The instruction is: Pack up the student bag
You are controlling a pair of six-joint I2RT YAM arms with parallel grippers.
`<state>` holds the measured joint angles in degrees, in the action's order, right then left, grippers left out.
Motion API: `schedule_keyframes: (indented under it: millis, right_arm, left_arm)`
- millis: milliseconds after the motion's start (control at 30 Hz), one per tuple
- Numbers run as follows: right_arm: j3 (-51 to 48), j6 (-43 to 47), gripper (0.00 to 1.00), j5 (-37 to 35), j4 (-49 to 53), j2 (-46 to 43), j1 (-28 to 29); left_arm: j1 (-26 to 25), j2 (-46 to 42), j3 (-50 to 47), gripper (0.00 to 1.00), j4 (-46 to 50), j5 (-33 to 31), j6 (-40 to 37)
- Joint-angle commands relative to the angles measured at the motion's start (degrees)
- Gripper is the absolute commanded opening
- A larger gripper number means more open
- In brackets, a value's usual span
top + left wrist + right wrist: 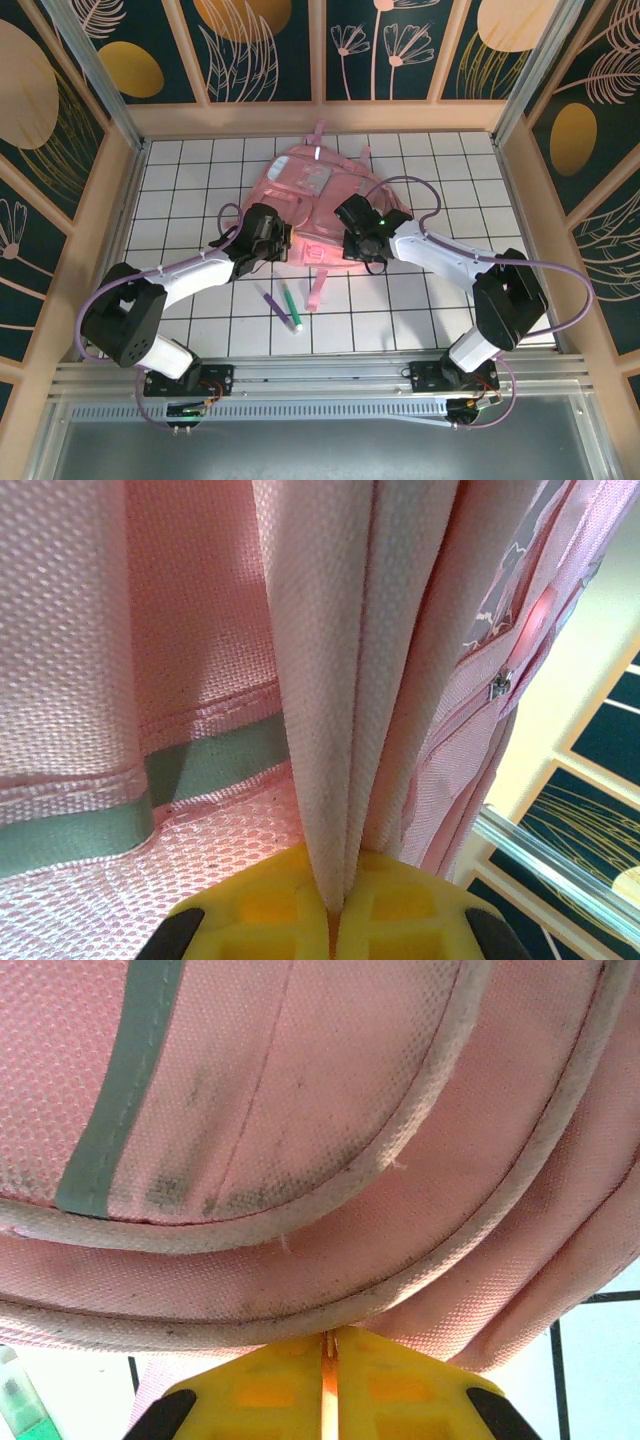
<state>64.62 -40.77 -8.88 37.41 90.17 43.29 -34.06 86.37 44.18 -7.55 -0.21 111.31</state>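
The student bag, a large pink backpack with silver strips, lies on the white tiled table at the back centre. My left gripper is at its left near edge. In the left wrist view the yellow fingers are shut on a fold of pale pink fabric of the bag. My right gripper is at the bag's right near edge. In the right wrist view its jaws stand almost together, at the piped rim of the bag.
On the tiles in front of the bag lie a purple marker, a green marker and a pink strap. The green marker also shows low left in the right wrist view. Wooden walls ring the table.
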Motion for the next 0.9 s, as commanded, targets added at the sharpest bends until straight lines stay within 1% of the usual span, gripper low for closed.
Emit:
schedule_keyframes:
  millis: [0,100,167,300,433,467,600,767,867]
  right_arm:
    - [2.0,1.3,0.1,0.5,-2.7,0.4,0.1]
    - [2.1,2.2,0.08,0.6,-2.2,1.3,0.3]
    - [2.4,3.0,0.08,-0.6,-1.1,2.0,0.4]
    - [3.0,4.6,0.17,-4.0,1.5,3.2,0.5]
    - [2.4,5.4,0.18,-3.9,1.8,4.0,0.5]
    - [2.2,5.4,0.17,-3.7,1.7,4.1,0.6]
    - [2.4,5.1,0.09,-3.9,1.5,3.8,0.6]
    - [3.2,4.8,0.01,-1.8,1.0,1.8,0.2]
    - [3.8,5.2,0.0,-1.9,1.3,0.6,-0.1]
  left_arm:
    - [0.5,-1.4,-0.4,0.0,-3.3,0.9,1.4]
    - [0.4,-1.6,-0.4,0.0,-3.3,0.9,1.4]
    - [0.4,-1.8,-0.5,0.0,-3.3,0.7,1.5]
    - [0.4,-2.6,-0.8,0.0,-2.6,-0.1,1.4]
    - [0.4,-3.1,-0.9,0.0,-2.3,-0.8,1.4]
    - [0.4,-3.0,-0.9,0.0,-2.3,-0.8,1.4]
    - [0.4,-2.7,-0.9,0.0,-2.6,-0.4,1.5]
    - [0.4,-2.4,-0.9,0.0,-2.7,-0.3,1.5]
    - [0.4,-2.5,-0.9,0.0,-2.7,-0.5,1.5]
